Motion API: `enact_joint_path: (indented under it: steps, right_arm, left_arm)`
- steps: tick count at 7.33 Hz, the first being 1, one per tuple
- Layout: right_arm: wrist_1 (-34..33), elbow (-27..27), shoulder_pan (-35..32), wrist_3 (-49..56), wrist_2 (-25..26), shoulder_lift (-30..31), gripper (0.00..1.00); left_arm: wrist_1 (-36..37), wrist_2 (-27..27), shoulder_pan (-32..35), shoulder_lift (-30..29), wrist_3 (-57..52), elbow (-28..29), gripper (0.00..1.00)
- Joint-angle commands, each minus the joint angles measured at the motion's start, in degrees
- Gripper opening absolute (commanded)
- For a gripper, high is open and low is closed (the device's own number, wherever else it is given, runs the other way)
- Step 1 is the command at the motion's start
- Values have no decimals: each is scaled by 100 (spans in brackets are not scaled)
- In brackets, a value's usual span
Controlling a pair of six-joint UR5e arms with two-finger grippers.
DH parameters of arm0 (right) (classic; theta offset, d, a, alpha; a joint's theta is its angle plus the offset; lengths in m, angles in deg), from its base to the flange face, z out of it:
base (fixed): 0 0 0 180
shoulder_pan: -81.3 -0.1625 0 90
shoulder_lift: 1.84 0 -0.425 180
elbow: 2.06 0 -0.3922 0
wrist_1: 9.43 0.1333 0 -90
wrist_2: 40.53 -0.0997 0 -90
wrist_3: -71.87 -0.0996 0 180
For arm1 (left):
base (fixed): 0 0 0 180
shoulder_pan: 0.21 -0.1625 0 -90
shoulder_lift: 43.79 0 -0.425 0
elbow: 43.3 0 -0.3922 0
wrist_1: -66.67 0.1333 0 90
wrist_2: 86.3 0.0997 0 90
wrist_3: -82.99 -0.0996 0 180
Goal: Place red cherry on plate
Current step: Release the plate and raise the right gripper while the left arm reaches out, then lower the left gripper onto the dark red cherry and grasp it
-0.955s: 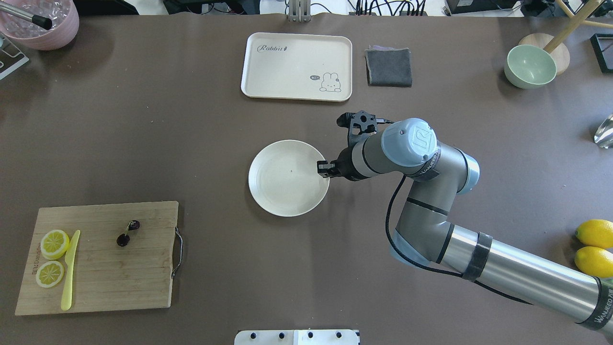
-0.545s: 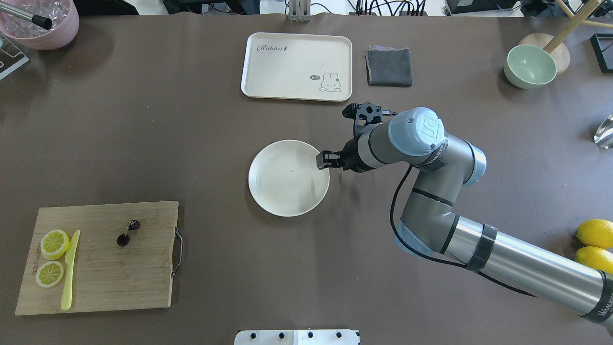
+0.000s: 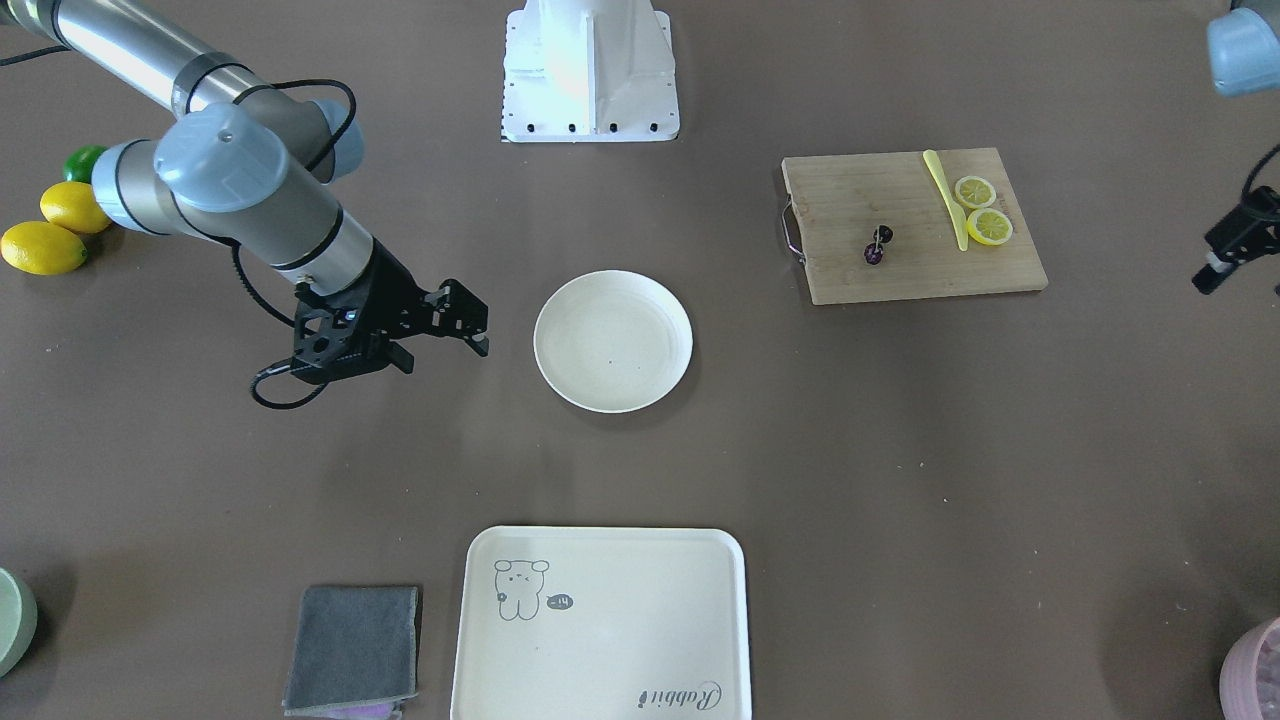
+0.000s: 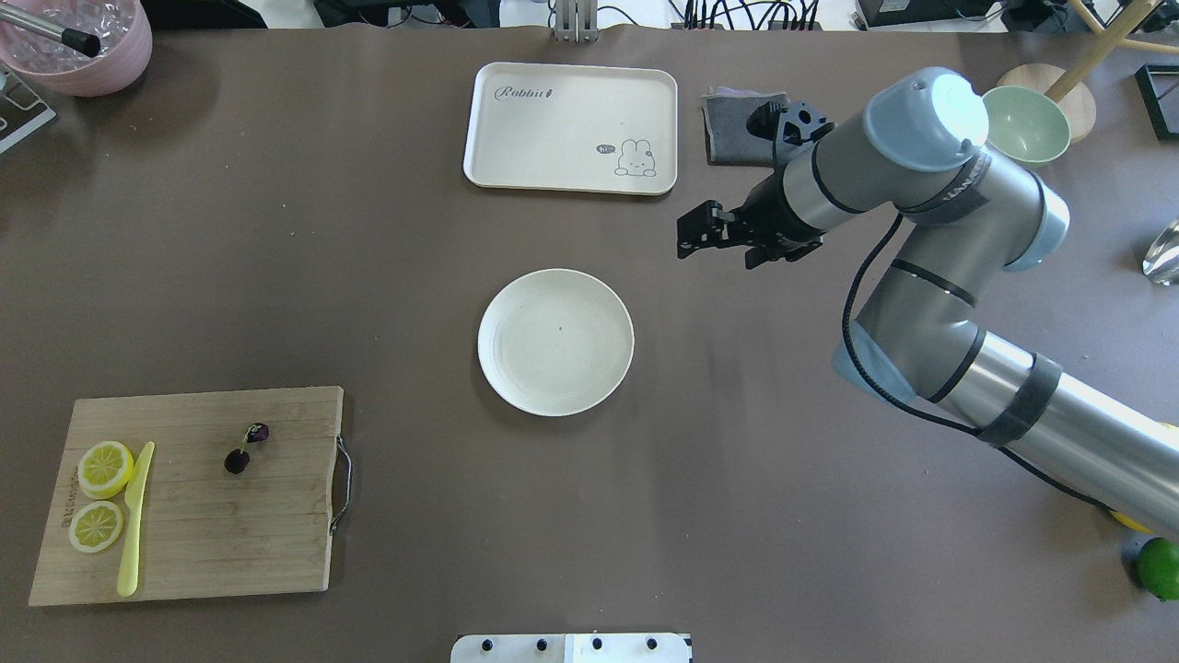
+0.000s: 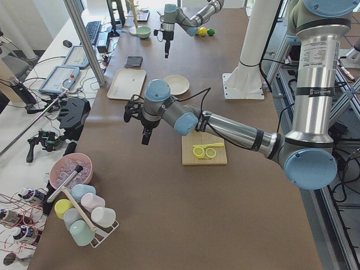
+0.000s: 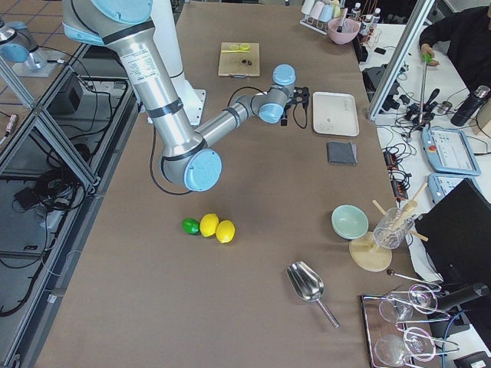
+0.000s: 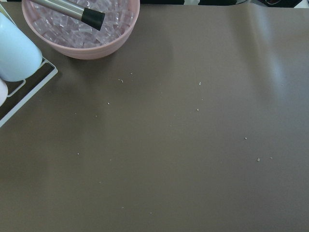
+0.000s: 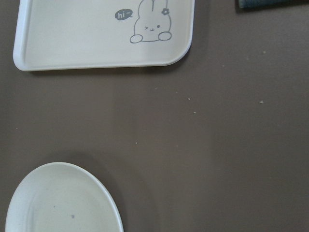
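Note:
The red cherry (image 4: 244, 448) (image 3: 877, 245), a tiny dark pair on thin stems, lies on the wooden cutting board (image 4: 203, 525) at the table's near left. The plate (image 4: 555, 342) (image 3: 612, 340) (image 8: 58, 208), round and cream-white, sits bare at the table's middle. My right gripper (image 4: 689, 236) (image 3: 472, 322) hovers open and holding nothing, off the plate's far right side and clear of its rim. The left gripper (image 3: 1210, 275) hangs far off to the left beyond the board; its jaws do not show clearly. The left wrist view holds only bare table, a pink bowl and part of a cup rack with a pale blue cup.
Two lemon slices (image 4: 101, 495) and a yellow knife (image 4: 135, 517) share the board. A cream rabbit tray (image 4: 571, 127) and grey cloth (image 4: 732, 138) lie at the back. A green bowl (image 4: 1021, 129), pink ice bowl (image 4: 78, 51), lemons (image 3: 45, 230) and a lime (image 4: 1157, 566) ring the edges.
My right gripper has pulled away from the plate's right rim, moving toward the far right of the table. The plate and the cherry have stayed where they were.

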Motion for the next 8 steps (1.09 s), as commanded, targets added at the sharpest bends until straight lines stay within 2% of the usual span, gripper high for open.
enact_joint_path:
  steps: [1, 2, 4, 6, 8]
  right_arm:
    - [-39, 125, -398, 466, -205, 423, 100]
    - [-30, 238, -547, 641, -239, 669, 100]
    - [-13, 327, -636, 907, -161, 978, 100]
    - [-13, 301, -663, 898, -143, 979, 100]
    - [-4, 309, -645, 889, -47, 1031, 100]
  left_arm:
    - [-19, 1096, -1352, 486, 802, -873, 97]
    - [-19, 1579, -2133, 487, 1634, -1127, 97]
    - [-19, 2564, -3523, 443, 2107, -1288, 90]
    - [-19, 2814, -4169, 399, 2126, -1288, 90]
    - [-28, 2823, -4407, 373, 2126, -1218, 90]
